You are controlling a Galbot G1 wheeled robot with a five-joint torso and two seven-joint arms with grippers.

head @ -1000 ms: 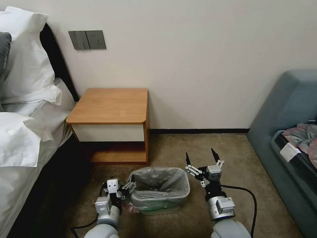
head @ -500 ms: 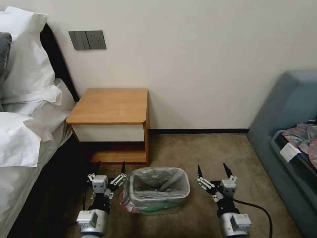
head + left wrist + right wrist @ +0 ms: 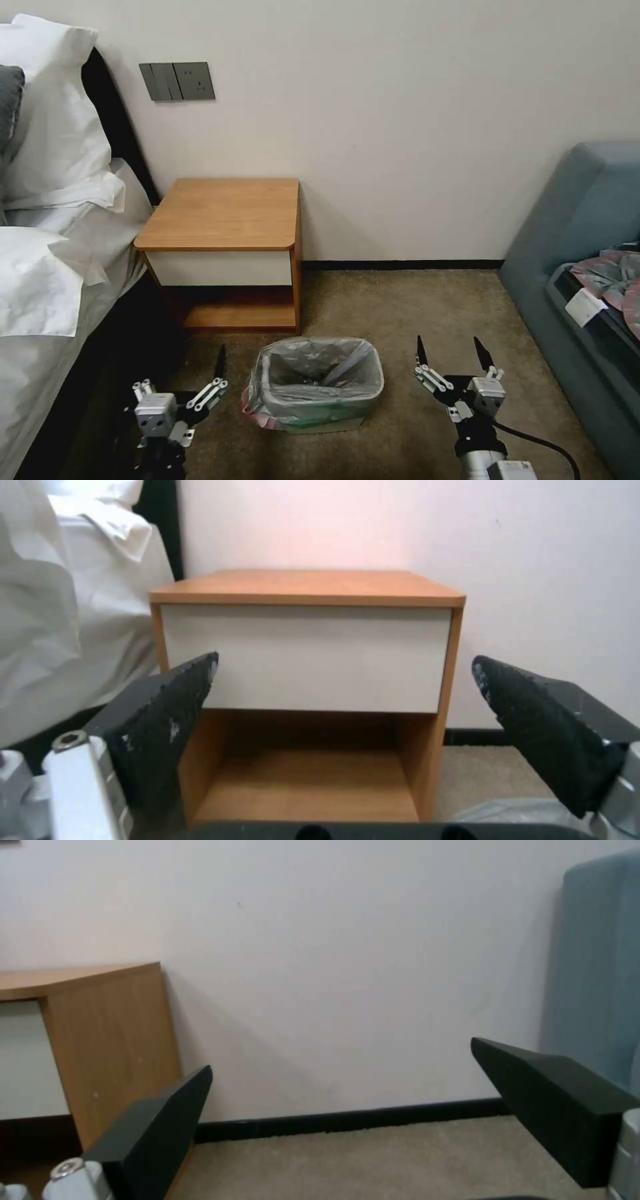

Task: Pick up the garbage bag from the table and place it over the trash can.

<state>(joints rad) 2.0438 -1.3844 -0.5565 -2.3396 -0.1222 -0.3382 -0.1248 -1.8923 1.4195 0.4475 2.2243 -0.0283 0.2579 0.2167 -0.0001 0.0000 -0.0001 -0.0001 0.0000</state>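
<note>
- Head view: the left gripper (image 3: 197,373) hung low beside the small pale green plastic trash can (image 3: 313,419), fingers spread, holding nothing. The right gripper (image 3: 451,352) flanked its other side, likewise splayed and empty. The thin translucent grey garbage bag (image 3: 319,373) lined the can, mouth up. The orange-topped wooden table (image 3: 223,213) stood behind.
- Left wrist view: parted black fingers (image 3: 175,700) framed the table (image 3: 307,645).
- Right wrist view: wide-set fingers (image 3: 160,1130) faced the wall.

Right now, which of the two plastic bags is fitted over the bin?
The garbage bag, grey and translucent, lines the trash can on the carpet. The other, a grey-and-pink heap with a white label, lies on the sofa.
</note>
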